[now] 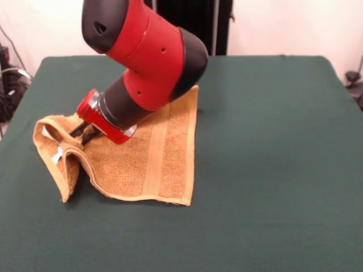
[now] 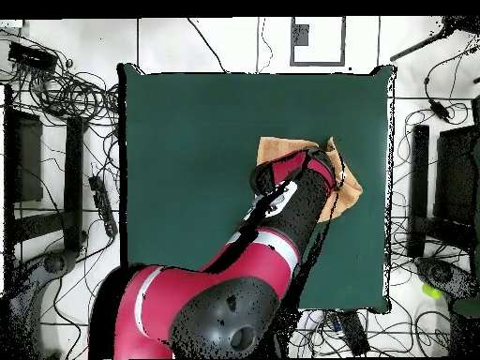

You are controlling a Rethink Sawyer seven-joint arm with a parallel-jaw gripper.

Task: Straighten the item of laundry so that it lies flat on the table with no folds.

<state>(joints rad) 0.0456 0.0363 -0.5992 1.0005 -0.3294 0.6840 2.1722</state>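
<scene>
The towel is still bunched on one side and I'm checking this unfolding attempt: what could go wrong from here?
The gripper sits low at the raised fold of the towel; pulling could drag the whole cloth across the table rather than open it. The folded flap with the white tag may flop back doubled.

The towel (image 1: 164,153) is rough, looped terry cloth, matt orange-tan, with a flatter, smoother woven band (image 1: 154,158) running across it and a small white tag (image 1: 57,156) that looks like thin fabric. The table (image 1: 272,170) wears a dark green cloth-like cover, matt and even. The arm (image 1: 144,54) has smooth, glossy red and duller black plastic shells, with a bright metal ring (image 1: 93,102) near the wrist.
</scene>
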